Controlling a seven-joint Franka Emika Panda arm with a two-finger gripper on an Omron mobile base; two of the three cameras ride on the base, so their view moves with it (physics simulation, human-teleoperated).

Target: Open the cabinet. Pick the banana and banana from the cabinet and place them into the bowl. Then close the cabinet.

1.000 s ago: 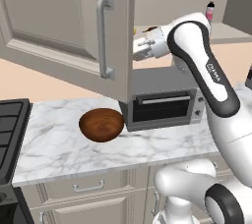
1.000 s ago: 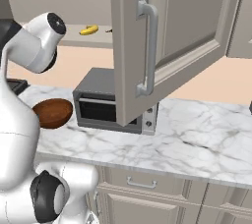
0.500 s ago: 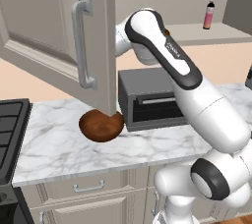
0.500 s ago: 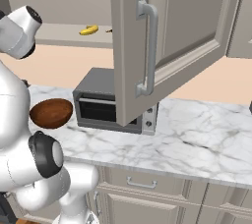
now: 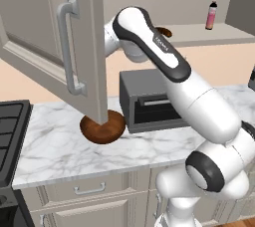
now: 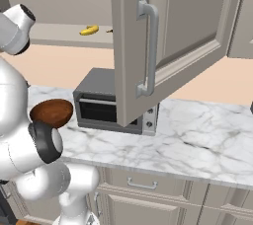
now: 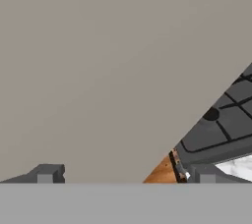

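While both cabinet doors [image 6: 168, 36] stand open, one yellow banana [image 6: 89, 30], one brown banana [image 5: 164, 32] lie shelved; one bowl [image 5: 103, 127] waits below; gripper [image 7: 125, 175] spread wide.

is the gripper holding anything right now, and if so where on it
Nothing is held. In the hand view the gripper is open, its fingertips wide apart with mostly the flat cabinet door ahead. The yellow banana lies on the shelf.

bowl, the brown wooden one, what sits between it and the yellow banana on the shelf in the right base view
In the right base view, between the round dark brown wooden bowl and the yellow banana there is bare peach wall; nothing stands there.
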